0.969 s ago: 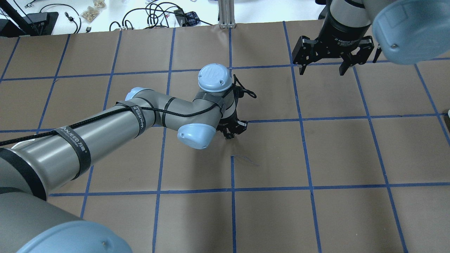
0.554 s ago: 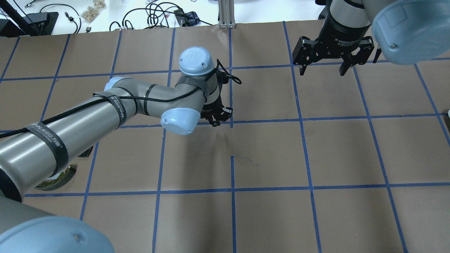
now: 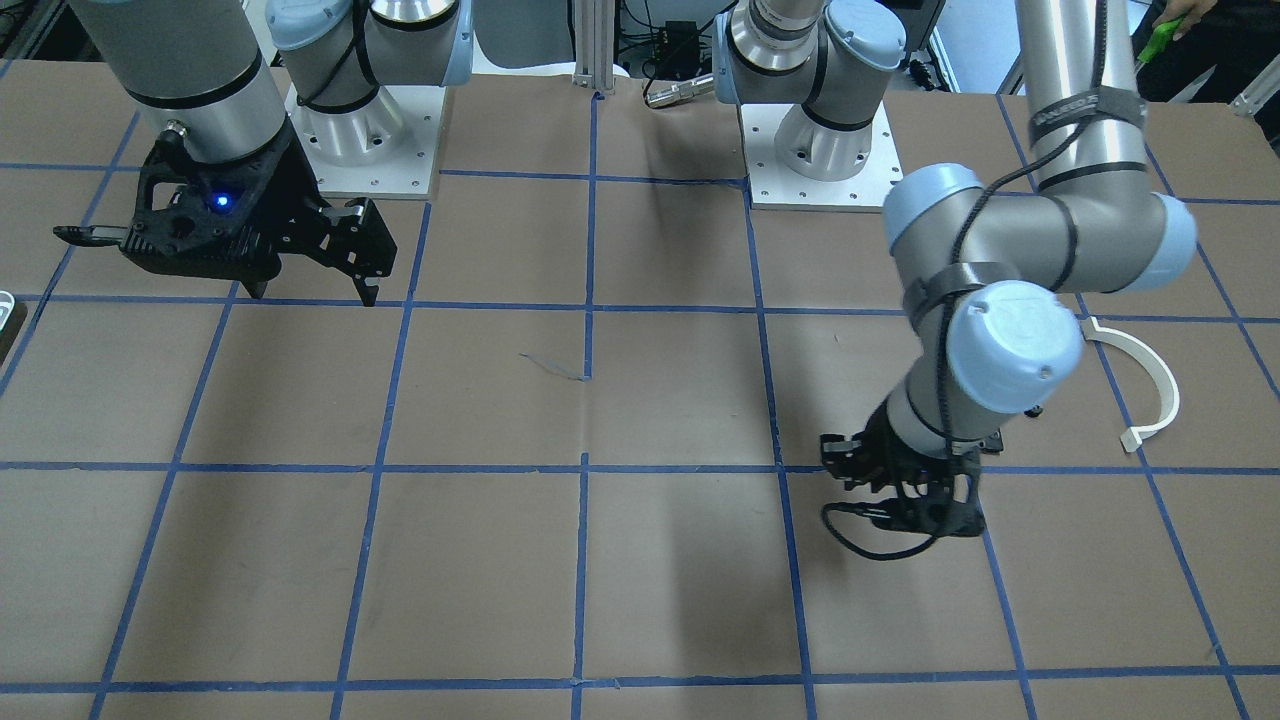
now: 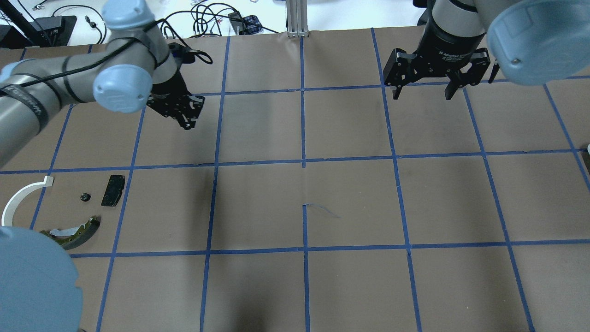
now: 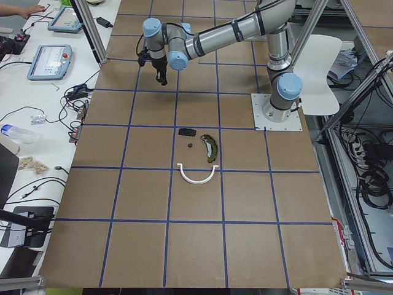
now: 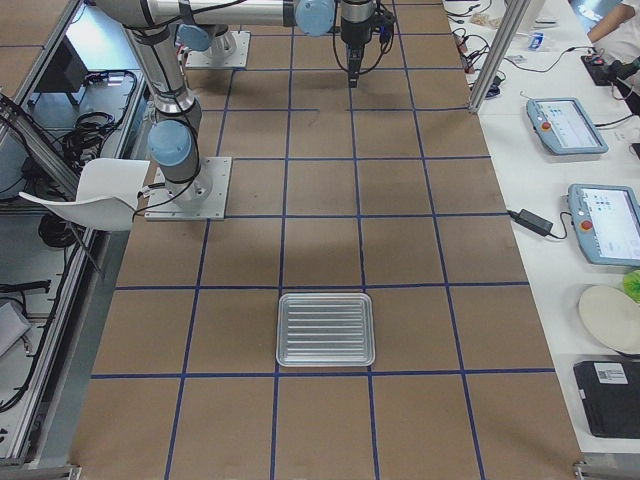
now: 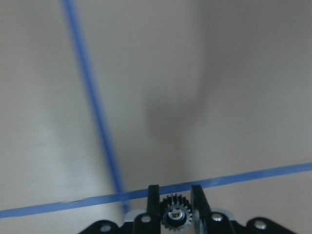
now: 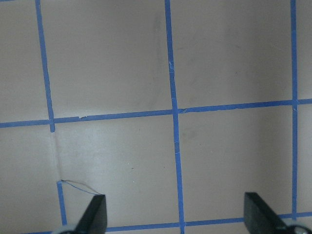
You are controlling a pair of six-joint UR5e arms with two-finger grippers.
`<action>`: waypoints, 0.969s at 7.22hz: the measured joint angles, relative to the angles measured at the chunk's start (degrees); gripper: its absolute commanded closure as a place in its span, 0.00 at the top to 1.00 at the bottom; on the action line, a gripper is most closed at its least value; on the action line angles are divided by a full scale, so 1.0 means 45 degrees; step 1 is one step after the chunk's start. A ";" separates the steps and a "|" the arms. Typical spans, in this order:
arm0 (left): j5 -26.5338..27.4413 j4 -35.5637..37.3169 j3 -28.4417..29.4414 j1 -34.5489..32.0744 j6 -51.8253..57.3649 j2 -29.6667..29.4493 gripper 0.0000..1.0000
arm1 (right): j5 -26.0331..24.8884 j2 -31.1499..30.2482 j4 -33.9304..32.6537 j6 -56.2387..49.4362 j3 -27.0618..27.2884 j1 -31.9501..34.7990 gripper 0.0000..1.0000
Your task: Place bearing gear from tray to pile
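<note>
My left gripper (image 4: 185, 121) is shut on a small toothed bearing gear (image 7: 175, 216), seen between its fingertips in the left wrist view, above bare paper at the far left. It hangs well beyond the pile: an olive-gold brake shoe (image 4: 76, 228), a white curved strip (image 4: 18, 199), a black pad (image 4: 113, 190) and a small black part (image 4: 84, 197). My right gripper (image 4: 422, 94) is open and empty at the far right. The tray (image 6: 325, 328) lies near the table's right end; only its corner (image 4: 588, 152) shows overhead.
Brown paper with blue tape squares covers the table (image 4: 350, 203). Cables and small items (image 4: 198, 18) lie past the far edge. The left arm's elbow (image 4: 32, 281) covers the near left corner in the overhead view.
My left arm has swung left and toward the far edge, still shut on the gear. The pile has come into view from under it. The right arm has not moved.
</note>
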 measured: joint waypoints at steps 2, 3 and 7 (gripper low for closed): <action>0.0252 -0.0175 -0.0031 0.2323 0.2652 0.0115 0.00 | 0.0004 0.0002 -0.0013 0.0004 -0.0025 -0.0001 1.00; 0.0278 -0.0224 -0.0109 0.3499 0.3953 0.0131 0.00 | 0.0005 0.0002 -0.0018 0.0005 -0.0037 -0.0001 1.00; 0.0231 0.0277 -0.1171 0.6776 0.6953 -0.0127 0.00 | 0.0005 0.0021 -0.0033 0.0004 -0.0063 0.0000 1.00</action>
